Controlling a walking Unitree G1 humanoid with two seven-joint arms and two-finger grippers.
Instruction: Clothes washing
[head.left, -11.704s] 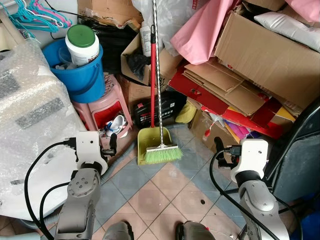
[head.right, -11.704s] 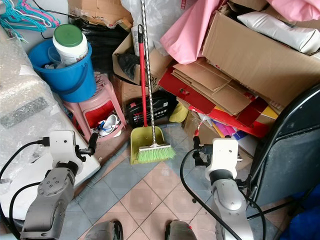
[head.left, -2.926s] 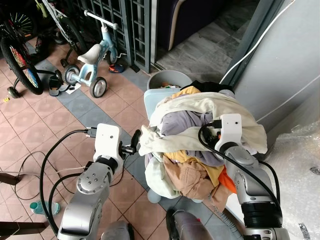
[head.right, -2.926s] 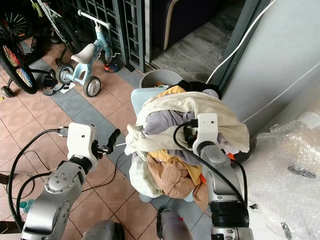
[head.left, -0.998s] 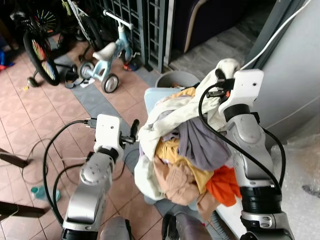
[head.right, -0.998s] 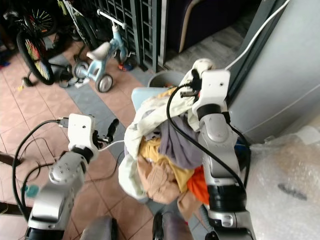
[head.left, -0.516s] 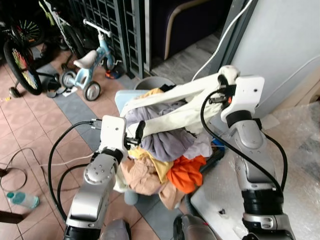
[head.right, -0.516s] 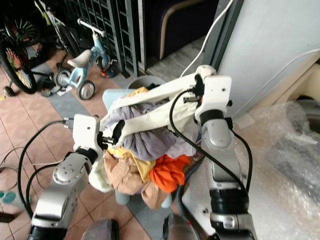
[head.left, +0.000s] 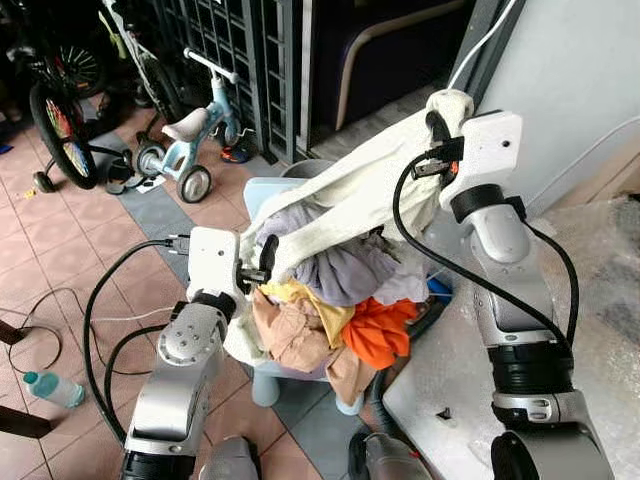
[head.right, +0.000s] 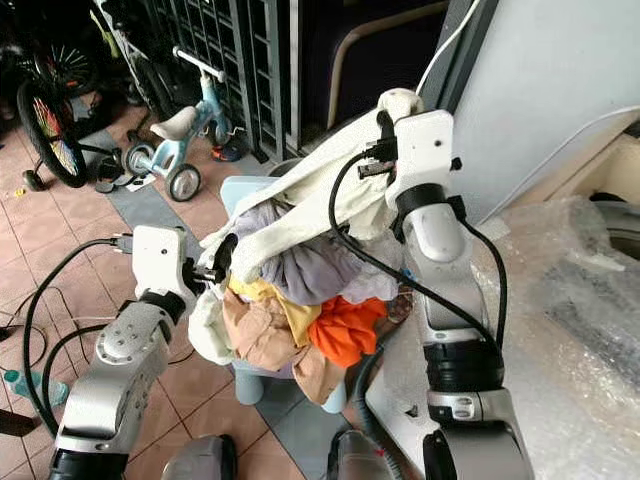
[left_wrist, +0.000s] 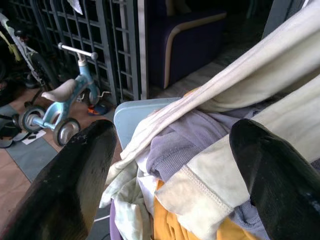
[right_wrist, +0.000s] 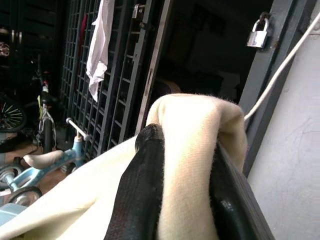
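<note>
A heap of laundry (head.left: 330, 300), with purple, yellow, tan and orange pieces, is piled on a light blue chair (head.left: 262, 192) right in front of me. My right gripper (head.left: 432, 125) is raised above the heap and shut on a cream garment (head.left: 350, 190). The garment stretches from it down to the left side of the pile. In the right wrist view the cream cloth bulges between the black fingers (right_wrist: 145, 185). My left gripper (head.left: 262, 262) is at the garment's lower end. Its fingers (left_wrist: 75, 185) are open wide, with cream and purple cloth lying between them.
A bubble-wrapped white machine (head.left: 600, 290) stands at my right, against a grey wall. A child's tricycle (head.left: 190, 130), a bicycle wheel (head.left: 62, 135) and a metal gate (head.left: 250, 50) are to the left and behind. A water bottle (head.left: 50, 388) and a cable lie on the tiled floor.
My right gripper has lifted the cream garment up out of the heap, pulling it taut. The camera has shifted a little, and my left gripper stays at the garment's lower end.
</note>
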